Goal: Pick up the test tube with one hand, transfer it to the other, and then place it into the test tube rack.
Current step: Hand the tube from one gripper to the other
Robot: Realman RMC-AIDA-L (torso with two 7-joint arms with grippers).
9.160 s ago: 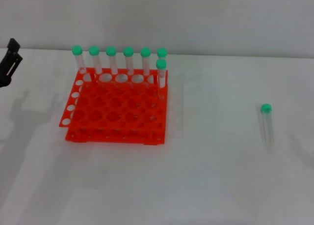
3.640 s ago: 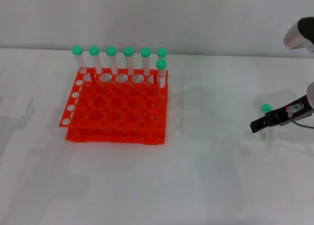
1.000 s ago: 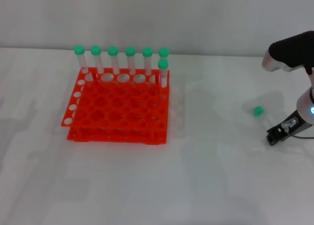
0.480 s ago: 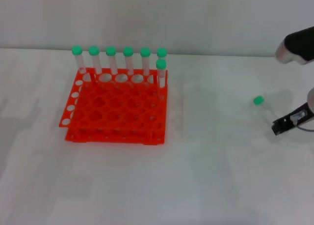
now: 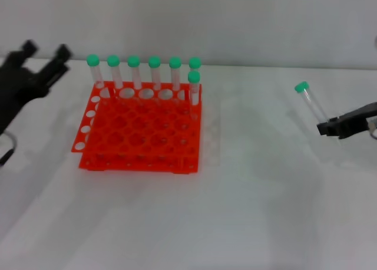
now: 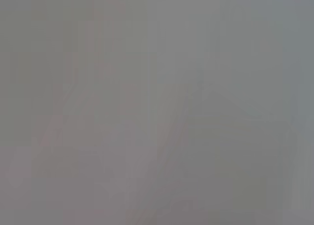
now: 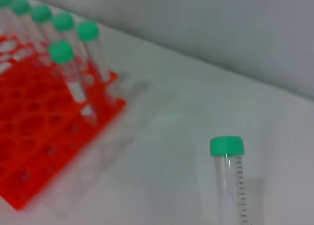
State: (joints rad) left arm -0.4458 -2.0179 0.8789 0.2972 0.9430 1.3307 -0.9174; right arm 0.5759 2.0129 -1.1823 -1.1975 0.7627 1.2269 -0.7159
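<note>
The test tube, clear with a green cap, is held tilted above the table at the far right, cap uppermost. My right gripper is shut on its lower end. The right wrist view shows the tube upright with its cap on top. My left gripper is raised at the far left, behind the rack's left corner, with its fingers spread open and empty. The orange-red rack stands left of centre and also shows in the right wrist view. The left wrist view shows only plain grey.
Several green-capped tubes stand upright along the rack's back row and back right corner, also seen in the right wrist view. White table lies between the rack and the right gripper. A grey wall runs behind.
The right gripper has lifted the test tube off the table and raised it. The left arm has come into view at the far left with its fingers spread.
</note>
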